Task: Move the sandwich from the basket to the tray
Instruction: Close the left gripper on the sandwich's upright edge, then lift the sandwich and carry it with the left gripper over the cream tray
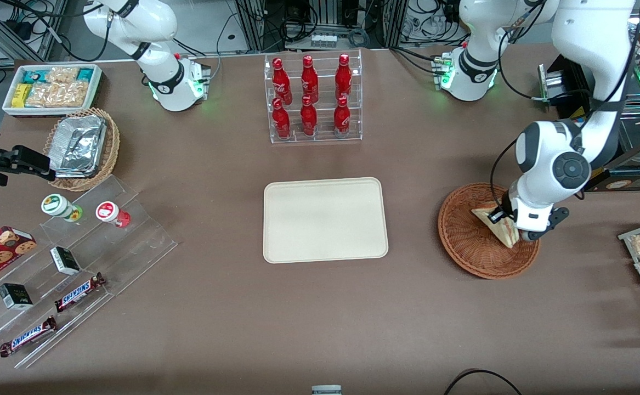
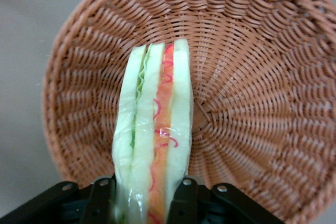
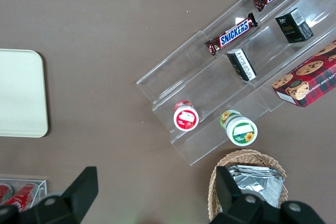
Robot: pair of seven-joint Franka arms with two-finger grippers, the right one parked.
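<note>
While my gripper [image 2: 149, 203] hangs low over the basket [image 1: 465, 241], its fingers [image 2: 181, 200] pinch the sandwich [image 2: 155, 145] on both bread faces; the wedge is inside the basket, well apart from the tray [image 1: 325, 219].

Desk [image 1: 320, 307] lit evenly from overhead; shadows soft, kept close under tray [image 1: 325, 219]. Glare seen on foil [image 1: 75, 145] and acrylic rack [image 1: 315, 99]. Sandwich [image 2: 153, 145] overexposed, softly blurred near claw [image 2: 148, 195]; basket [image 2: 252, 77] weave rendered sharper.
</note>
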